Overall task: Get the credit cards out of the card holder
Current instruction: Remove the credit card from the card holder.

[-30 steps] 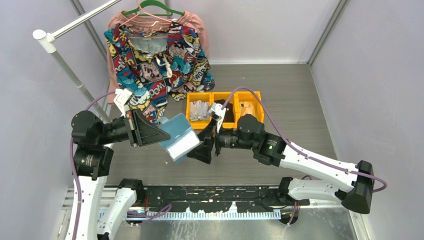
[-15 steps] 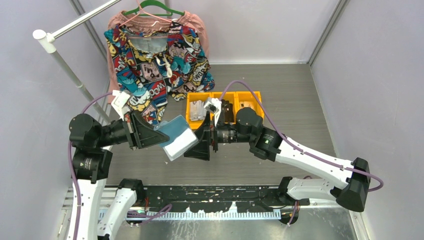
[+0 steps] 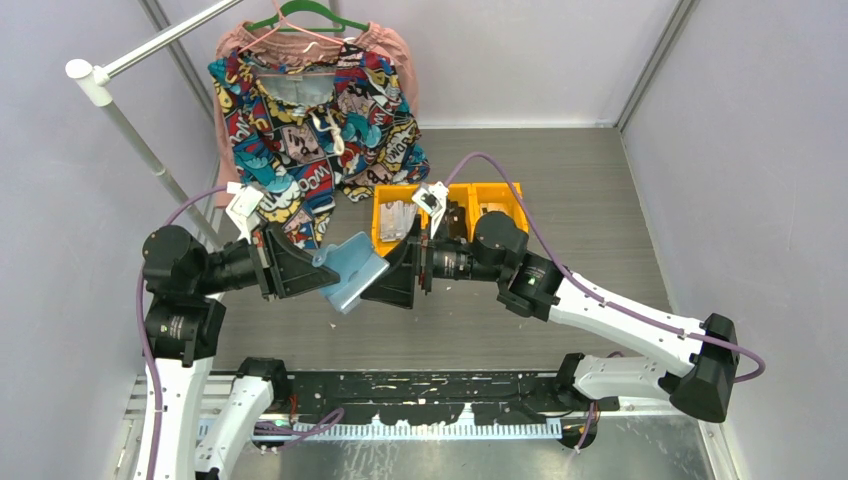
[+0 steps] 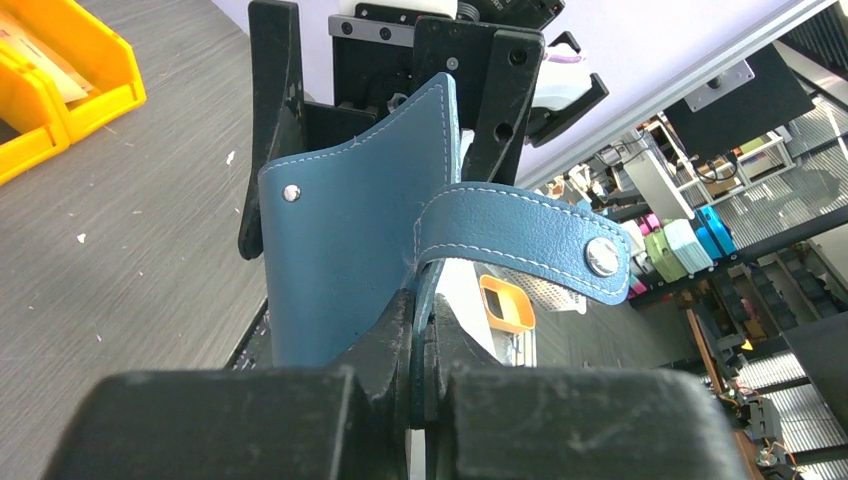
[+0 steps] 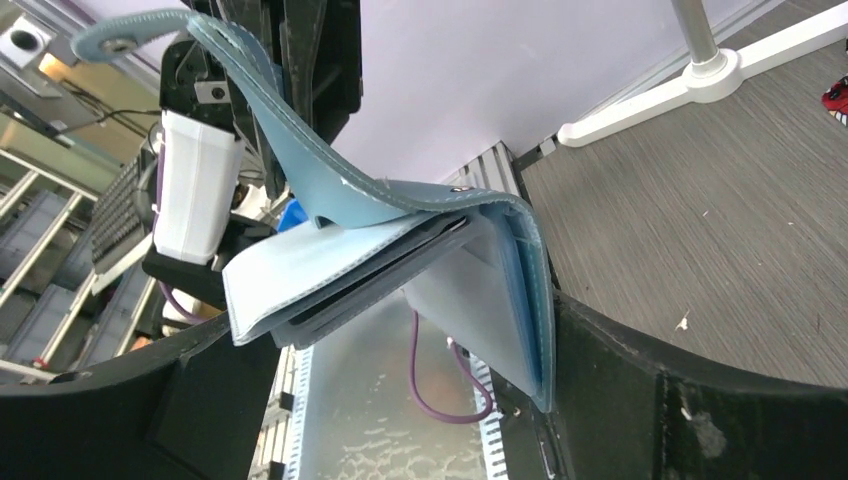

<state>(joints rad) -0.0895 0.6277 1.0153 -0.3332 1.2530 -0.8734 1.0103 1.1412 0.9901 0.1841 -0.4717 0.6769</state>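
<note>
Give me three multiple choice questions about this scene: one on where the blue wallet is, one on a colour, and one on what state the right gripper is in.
1. Where is the blue wallet?
A. flat on the table
B. in the air, pinched by the left gripper
C. hanging on the rail

2. What colour is the hanger that carries the shirt?
A. red
B. green
C. black

3. How is the right gripper?
A. open, with a finger on each side of the wallet
B. shut tight on the wallet
C. shut on nothing

Answers:
1 B: the left wrist view shows that gripper clamped on the wallet's cover.
2 B: its hook and shoulders are green.
3 A: the right wrist view shows the wallet between widely spread fingers.
</note>
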